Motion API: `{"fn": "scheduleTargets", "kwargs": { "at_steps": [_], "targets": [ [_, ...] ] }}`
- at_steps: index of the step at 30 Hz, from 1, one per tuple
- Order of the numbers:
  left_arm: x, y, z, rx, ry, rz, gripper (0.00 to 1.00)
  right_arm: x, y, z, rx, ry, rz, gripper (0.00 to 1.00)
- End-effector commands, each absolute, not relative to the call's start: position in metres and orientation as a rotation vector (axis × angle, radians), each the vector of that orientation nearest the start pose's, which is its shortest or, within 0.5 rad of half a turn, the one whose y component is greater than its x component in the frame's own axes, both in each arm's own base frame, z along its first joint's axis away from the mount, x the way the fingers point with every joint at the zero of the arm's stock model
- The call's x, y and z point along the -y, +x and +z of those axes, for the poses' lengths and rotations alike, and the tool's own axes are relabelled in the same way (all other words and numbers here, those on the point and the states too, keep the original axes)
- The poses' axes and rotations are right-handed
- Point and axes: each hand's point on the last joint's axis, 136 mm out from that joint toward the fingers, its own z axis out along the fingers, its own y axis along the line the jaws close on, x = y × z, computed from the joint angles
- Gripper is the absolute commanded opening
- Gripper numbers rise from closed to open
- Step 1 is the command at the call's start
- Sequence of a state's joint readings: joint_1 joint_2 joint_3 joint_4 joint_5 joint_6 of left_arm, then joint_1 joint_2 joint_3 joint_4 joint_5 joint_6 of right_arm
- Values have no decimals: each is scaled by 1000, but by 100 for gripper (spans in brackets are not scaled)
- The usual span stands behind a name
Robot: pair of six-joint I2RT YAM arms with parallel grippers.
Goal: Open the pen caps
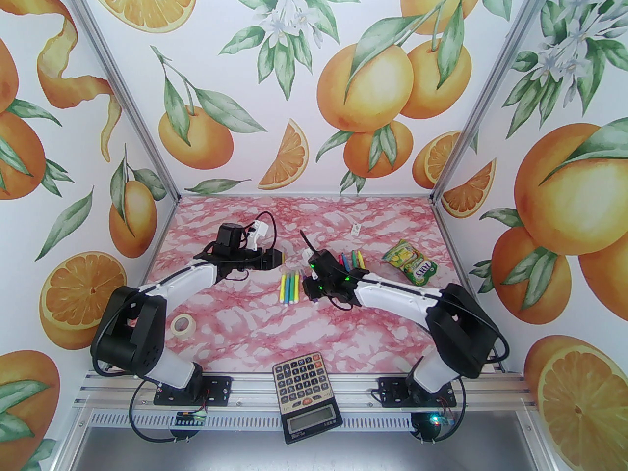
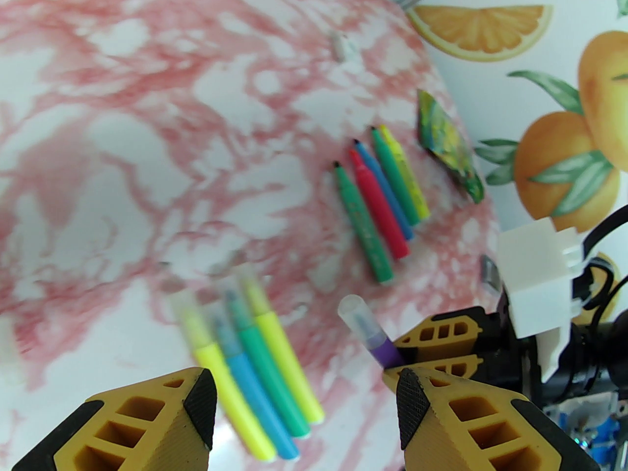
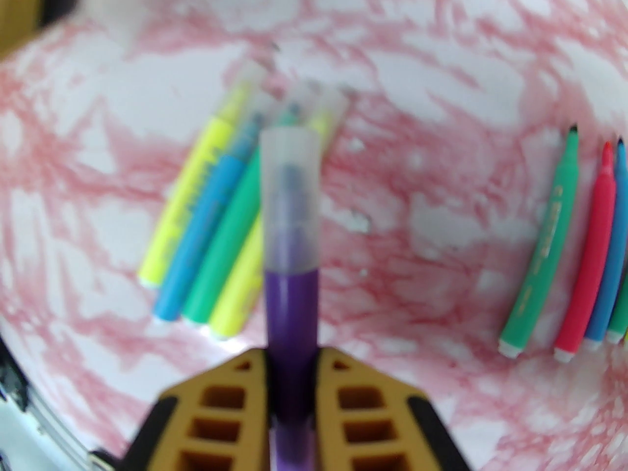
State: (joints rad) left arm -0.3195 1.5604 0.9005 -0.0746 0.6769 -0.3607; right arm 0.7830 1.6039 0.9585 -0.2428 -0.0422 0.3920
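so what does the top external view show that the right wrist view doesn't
Top external, not right wrist: the calculator, tape roll and snack pouch. Right wrist, not top external: a close look at the clear cap on the purple pen, whose barrel the right pincer clamps. Both: the row of four capped pens and the row of uncapped pens on the pink marble table.

Purple pen [image 3: 290, 312], frosted clear cap [image 3: 289, 179], in the amber-and-black right pincer [image 3: 292, 356] over a pink-and-white marbled worktop [image 1: 255, 331]. Capped pens [image 2: 255, 361]: yellow, blue, green, lime. Uncapped pens [image 2: 382, 199]: green, red, blue, green, yellow, the greens and blue dark-tipped. White walls [image 1: 343, 91] carry an orange-fruit and green-leaf print.
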Motion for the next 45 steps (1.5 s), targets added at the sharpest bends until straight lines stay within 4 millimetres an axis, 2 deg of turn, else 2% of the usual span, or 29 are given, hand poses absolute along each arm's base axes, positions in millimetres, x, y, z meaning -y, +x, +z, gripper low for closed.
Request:
{"fn": "scheduleTargets", "kwargs": {
  "at_steps": [1,6,11,16,21,31,38,41,45],
  "targets": [
    [248,356,163,-2240,383,-1206,64,-307,291,110,-2389,-545,633,15],
    [261,356,163,-2228,378,-1268,63,-312,291,133,-2304,-567,690,15],
    [274,356,170,-2206,390,-1331,60,-316,291,143,-2267,-587,717,15],
    [285,351,178,-2182,431,-1384,54,-320,293,148,-2247,-588,730,15],
    [289,346,181,-2179,448,-1421,43,-321,296,154,-2225,-577,731,15],
    [292,338,179,-2186,466,-1444,32,-320,299,160,-2195,-558,729,15],
    [293,337,181,-2190,457,-1457,18,-317,300,162,-2184,-542,720,15],
    [293,338,182,-2189,452,-1462,10,-316,300,162,-2184,-542,718,19],
    [294,337,186,-2184,455,-1468,5,-316,299,154,-2200,-555,707,34]
  ]
}}
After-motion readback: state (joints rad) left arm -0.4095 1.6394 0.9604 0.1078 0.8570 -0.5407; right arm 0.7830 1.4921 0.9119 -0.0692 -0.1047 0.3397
